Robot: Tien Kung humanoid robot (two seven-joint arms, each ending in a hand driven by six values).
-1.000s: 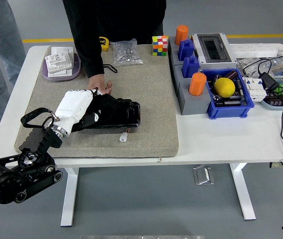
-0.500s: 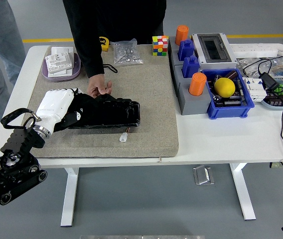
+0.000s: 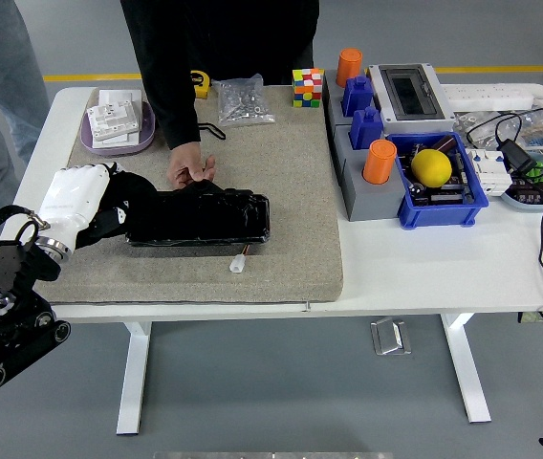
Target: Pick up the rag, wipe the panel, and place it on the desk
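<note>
Grey mat (image 3: 281,191) on white table (image 3: 424,263), grey floor

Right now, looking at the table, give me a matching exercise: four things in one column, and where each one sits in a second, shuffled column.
Things:
1. yellow ball
2. Rubik's cube
3. black panel
4. robot's left hand

Places:
A. far edge of the grey mat
B. at the panel's left end
C. inside the blue bin
D. lying on the mat, a person's hand at its far edge

Pairs: 1-C, 2-A, 3-D, 4-B
</note>
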